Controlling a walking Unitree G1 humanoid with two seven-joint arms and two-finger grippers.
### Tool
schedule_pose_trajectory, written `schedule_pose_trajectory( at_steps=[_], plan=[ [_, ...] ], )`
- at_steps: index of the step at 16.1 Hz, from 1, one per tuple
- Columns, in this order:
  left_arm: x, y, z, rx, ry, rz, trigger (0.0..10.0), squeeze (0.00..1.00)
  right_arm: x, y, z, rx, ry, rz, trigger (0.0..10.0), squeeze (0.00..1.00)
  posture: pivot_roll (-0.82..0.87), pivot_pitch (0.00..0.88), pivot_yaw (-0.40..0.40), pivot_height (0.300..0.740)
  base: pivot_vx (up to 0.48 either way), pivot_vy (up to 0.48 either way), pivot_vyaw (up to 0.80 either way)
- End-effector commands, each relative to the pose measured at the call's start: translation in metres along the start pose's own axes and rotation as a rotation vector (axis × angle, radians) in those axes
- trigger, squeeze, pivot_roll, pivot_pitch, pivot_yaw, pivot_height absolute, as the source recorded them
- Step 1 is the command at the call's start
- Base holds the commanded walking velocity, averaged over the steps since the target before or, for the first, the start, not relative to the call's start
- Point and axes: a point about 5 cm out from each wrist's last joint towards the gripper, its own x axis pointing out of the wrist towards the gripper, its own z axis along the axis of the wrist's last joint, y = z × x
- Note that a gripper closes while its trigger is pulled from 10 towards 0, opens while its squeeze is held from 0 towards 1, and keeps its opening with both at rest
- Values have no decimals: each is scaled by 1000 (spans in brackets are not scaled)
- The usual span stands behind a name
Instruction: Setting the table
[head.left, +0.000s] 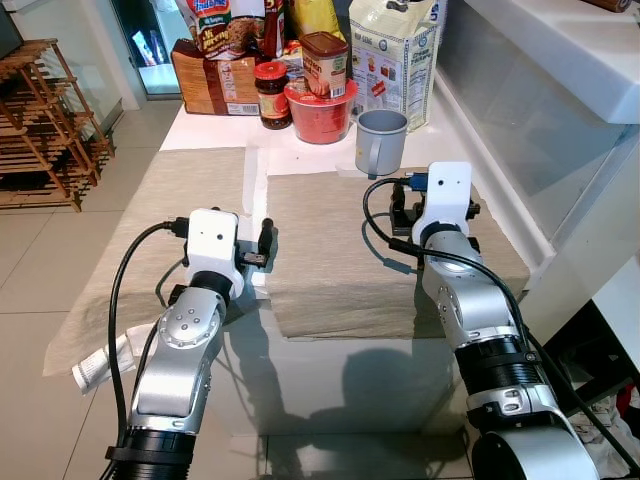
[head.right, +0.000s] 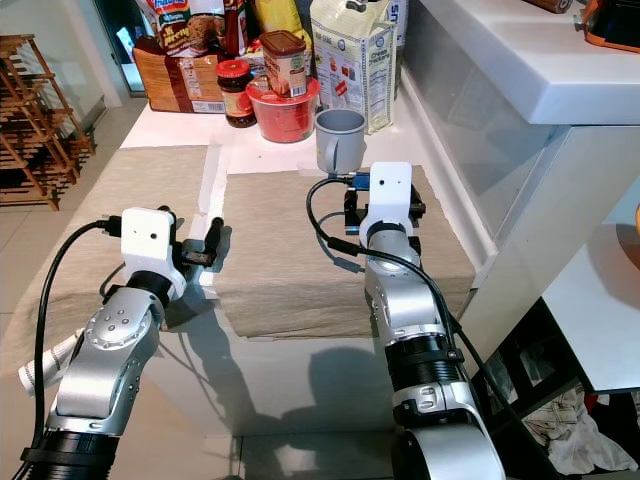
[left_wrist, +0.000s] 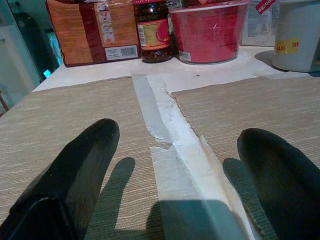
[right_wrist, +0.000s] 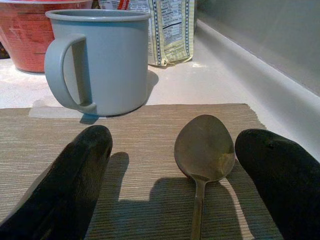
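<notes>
Two beige placemats lie side by side on the white table, the left placemat (head.left: 165, 200) and the right placemat (head.left: 330, 250). A grey-blue mug (head.left: 380, 140) stands just beyond the right mat's far edge, handle turned toward me. In the right wrist view a metal spoon (right_wrist: 204, 150) lies on the mat, bowl toward the mug (right_wrist: 100, 60). My right gripper (right_wrist: 175, 170) hovers low over it, open, one finger on each side of the spoon. My left gripper (left_wrist: 175, 165) is open and empty above the taped seam (left_wrist: 155, 107) between the mats.
At the table's far end stand a red bowl (head.left: 322, 115), a dark jar (head.left: 272, 95), a brown package (head.left: 215, 85) and a white bag (head.left: 395, 50). A white counter (head.left: 560, 40) runs along the right. A wooden rack (head.left: 40, 120) stands on the floor to the left.
</notes>
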Motion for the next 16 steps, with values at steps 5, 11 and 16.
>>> schedule_pose_trajectory(
  at_steps=[5, 11, 16],
  plan=[
    [2, 0, 6, 19, -19, 3, 10000, 0, 2, 0, 3, -29, 10, -13, 10000, 0, -25, 0, 69, 740, 0, 0, 0],
    [2, -1, 5, 21, -19, 2, 10000, 0, 4, 1, 1, -53, 47, -29, 10000, 0, -25, 0, 70, 740, 0, 0, 0],
    [2, 0, 6, 24, -19, 3, 10000, 0, 6, 2, 18, -8, 56, -36, 10000, 0, -28, 0, 72, 740, 0, 0, 0]
  ],
)
